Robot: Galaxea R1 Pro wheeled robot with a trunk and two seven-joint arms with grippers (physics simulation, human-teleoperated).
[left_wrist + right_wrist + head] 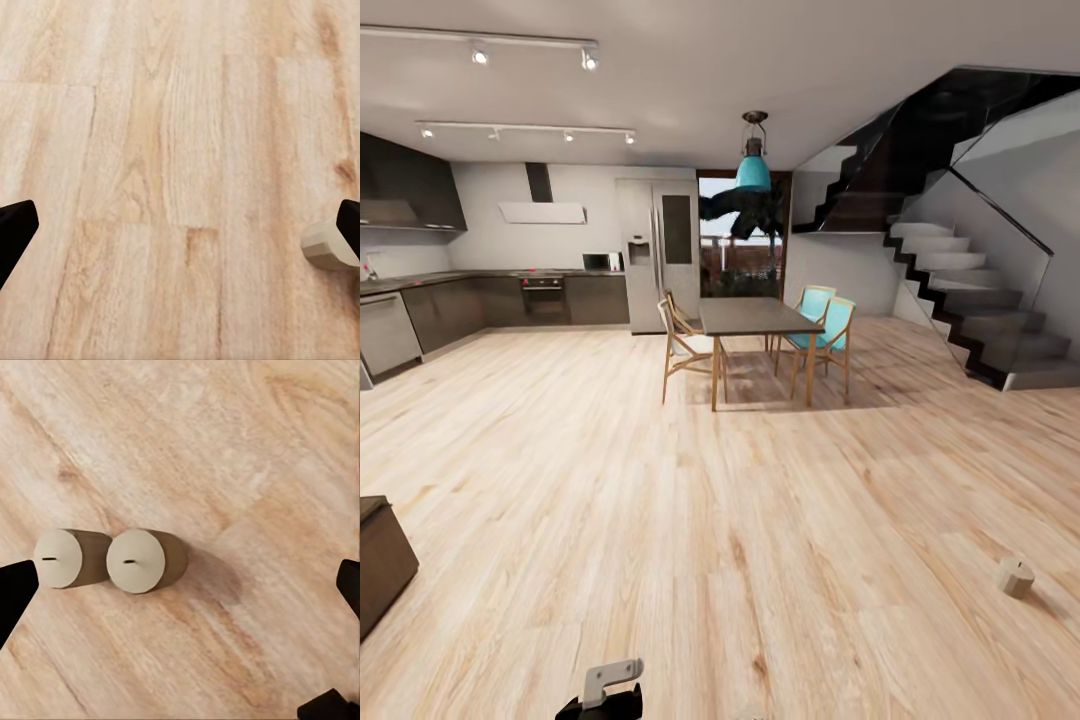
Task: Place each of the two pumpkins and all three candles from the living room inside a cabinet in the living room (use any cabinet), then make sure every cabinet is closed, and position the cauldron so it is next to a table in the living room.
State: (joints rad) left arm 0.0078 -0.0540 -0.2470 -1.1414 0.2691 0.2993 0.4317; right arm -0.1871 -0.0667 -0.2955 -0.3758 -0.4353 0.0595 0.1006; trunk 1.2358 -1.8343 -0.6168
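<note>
Two beige candles [64,557] [142,560] stand upright side by side on the plank floor below my right gripper [180,592]. That gripper is open, with a black fingertip at each side and both candles between them, untouched. My left gripper [180,232] is open over bare floor, and a beige candle [324,244] peeks out beside one fingertip. In the head view one candle [1015,577] stands on the floor at the right. A dark brown wooden corner [380,560] at the left edge may be the cabinet; I cannot tell. Pumpkins, cauldron and the living-room table are out of view.
Ahead stands a dining table [755,318] with wooden and teal chairs. The dark kitchen counters [450,310] and a fridge [657,255] line the back left. A staircase [970,300] rises at the right. Wide plank floor lies between me and them.
</note>
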